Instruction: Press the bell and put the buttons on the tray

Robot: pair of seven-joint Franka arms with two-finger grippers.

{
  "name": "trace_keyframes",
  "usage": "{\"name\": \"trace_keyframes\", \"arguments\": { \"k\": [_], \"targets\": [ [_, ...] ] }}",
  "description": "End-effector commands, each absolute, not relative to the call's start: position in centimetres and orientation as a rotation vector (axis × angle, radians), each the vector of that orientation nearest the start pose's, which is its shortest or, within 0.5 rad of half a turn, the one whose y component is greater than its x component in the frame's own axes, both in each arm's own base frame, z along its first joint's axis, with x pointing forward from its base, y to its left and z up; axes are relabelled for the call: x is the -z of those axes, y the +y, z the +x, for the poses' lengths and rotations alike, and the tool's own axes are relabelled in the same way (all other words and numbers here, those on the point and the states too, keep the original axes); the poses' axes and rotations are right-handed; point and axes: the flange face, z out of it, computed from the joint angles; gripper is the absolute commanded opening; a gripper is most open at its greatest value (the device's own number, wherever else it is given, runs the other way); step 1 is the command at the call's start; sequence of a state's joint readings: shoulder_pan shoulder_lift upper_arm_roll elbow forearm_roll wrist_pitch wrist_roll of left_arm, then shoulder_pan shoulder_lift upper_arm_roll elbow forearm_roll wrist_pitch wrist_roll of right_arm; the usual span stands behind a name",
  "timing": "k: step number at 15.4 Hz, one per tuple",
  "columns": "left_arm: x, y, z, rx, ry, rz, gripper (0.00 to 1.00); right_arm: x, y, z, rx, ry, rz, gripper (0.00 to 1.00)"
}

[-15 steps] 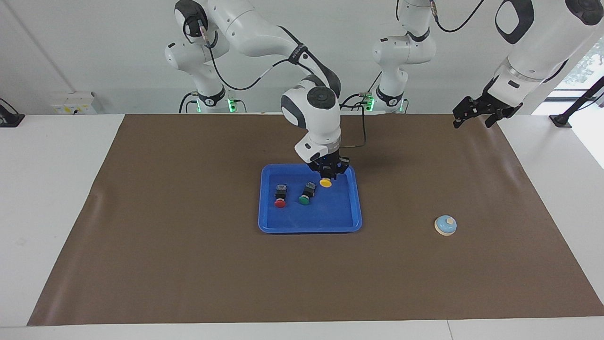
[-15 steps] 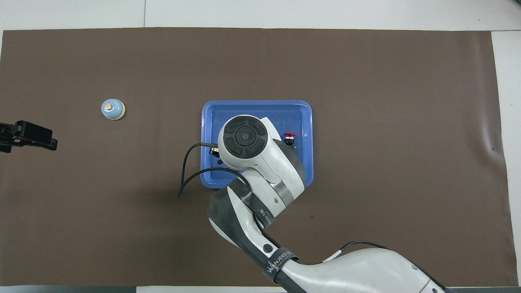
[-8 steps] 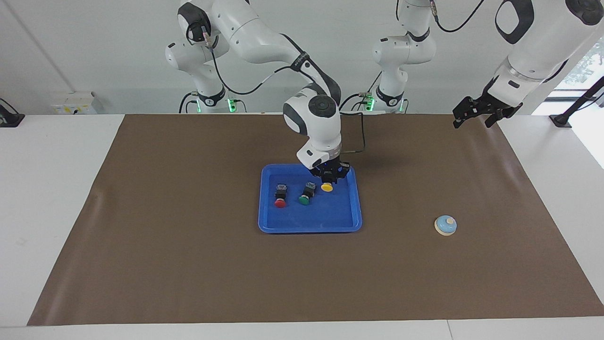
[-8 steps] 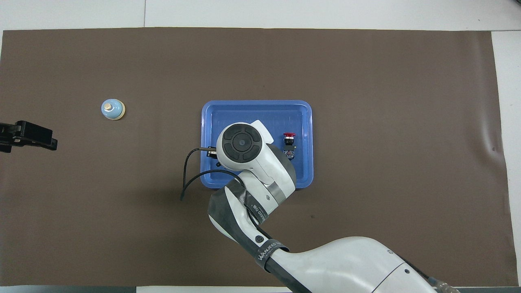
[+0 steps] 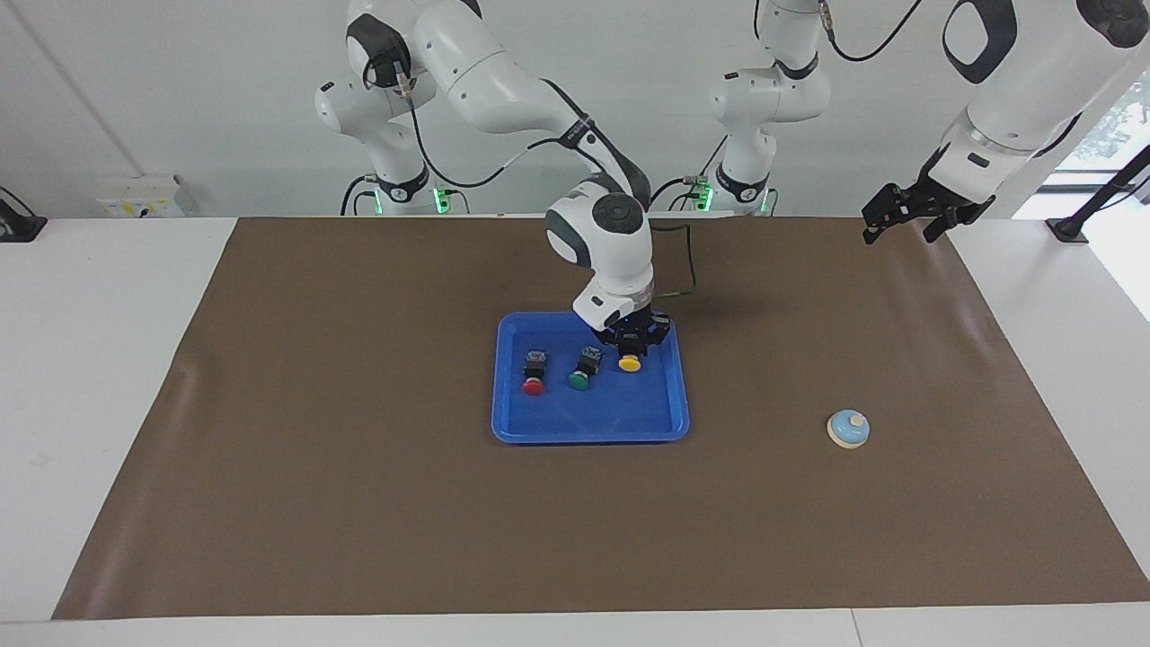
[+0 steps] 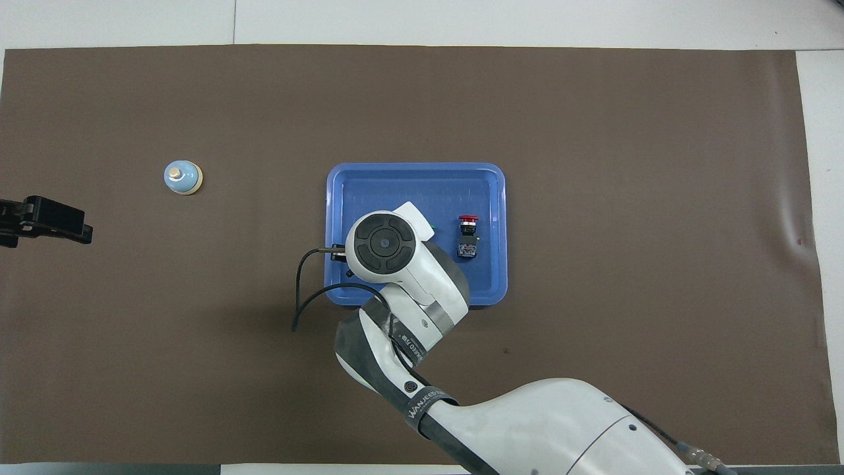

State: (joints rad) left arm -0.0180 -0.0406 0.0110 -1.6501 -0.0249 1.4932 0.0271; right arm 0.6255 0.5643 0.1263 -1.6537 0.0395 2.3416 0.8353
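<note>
The blue tray (image 5: 539, 429) (image 6: 415, 169) lies mid-table. In it rest the red button (image 5: 534, 371) (image 6: 468, 234) and the green button (image 5: 582, 369), each on its side. My right gripper (image 5: 632, 349) hangs low inside the tray, near the rim closest to the robots, shut on the yellow button (image 5: 629, 363), whose cap points away from the robots. From overhead, the right wrist hides that gripper and the yellow button. The bell (image 5: 848, 429) (image 6: 182, 177) stands on the mat toward the left arm's end. My left gripper (image 5: 898, 230) (image 6: 66, 224) waits open above the mat's edge.
A brown mat (image 5: 359, 503) covers the table. A black cable (image 6: 310, 290) loops from the right wrist over the tray's rim on the bell's side.
My right gripper has come down with the yellow button, closer to the tray floor beside the green button. The left arm, the bell and the other buttons have not moved.
</note>
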Motion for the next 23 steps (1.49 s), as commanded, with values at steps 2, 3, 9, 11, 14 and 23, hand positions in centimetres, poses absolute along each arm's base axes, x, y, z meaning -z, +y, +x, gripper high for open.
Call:
{"name": "trace_keyframes", "arguments": {
  "k": [2,3,9,11,14,23],
  "targets": [
    [-60.8,-0.5,52.5,-0.169,0.039,-3.157,1.0,-29.8,46.6,51.6,0.055,0.187,-2.972,0.99],
    [-60.7,-0.4,52.5,-0.172,0.035,-3.156,1.0,-29.7,46.7,51.5,0.045,0.194,-2.974,1.0],
    [-60.8,-0.5,52.5,-0.169,0.037,-3.156,1.0,-32.9,46.2,52.7,0.011,0.305,-2.976,1.0],
    [-60.9,-0.5,52.5,-0.167,0.037,-3.157,1.0,-36.5,43.8,54.1,0.009,0.357,-2.982,1.0],
    [-61.1,-0.5,52.4,-0.16,0.04,-3.157,1.0,-42.8,36.4,57.4,0.038,0.497,-2.965,1.0],
    [-61.3,-0.4,52.2,-0.157,0.035,-3.157,1.0,-51.1,16.3,61.2,0.015,0.184,-3.062,1.0]
  ]
}}
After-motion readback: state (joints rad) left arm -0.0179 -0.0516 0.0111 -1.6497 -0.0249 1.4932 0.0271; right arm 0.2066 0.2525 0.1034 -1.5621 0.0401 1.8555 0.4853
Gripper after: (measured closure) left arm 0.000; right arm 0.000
